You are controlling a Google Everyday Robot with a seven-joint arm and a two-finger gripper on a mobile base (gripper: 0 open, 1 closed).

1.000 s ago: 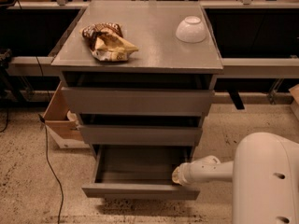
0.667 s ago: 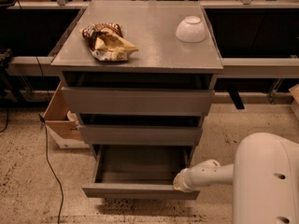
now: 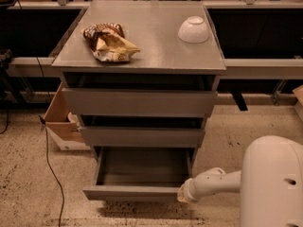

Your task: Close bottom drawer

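The grey cabinet (image 3: 142,103) has three drawers. The bottom drawer (image 3: 135,192) is pulled out, and its inside (image 3: 142,167) looks bare. The top and middle drawers stand slightly out. My gripper (image 3: 182,194) is at the end of the white arm (image 3: 213,181), low at the right end of the bottom drawer's front panel. It is level with the panel and looks to be against it.
A crumpled snack bag (image 3: 109,42) and an upturned white bowl (image 3: 193,30) lie on the cabinet top. An open cardboard box (image 3: 61,122) stands on the floor at the left, with a black cable (image 3: 47,160) beside it. My white body (image 3: 272,183) fills the lower right.
The gripper has moved a little way at about the same height, near the drawer's right front corner. The drawer stands about as far out as before.
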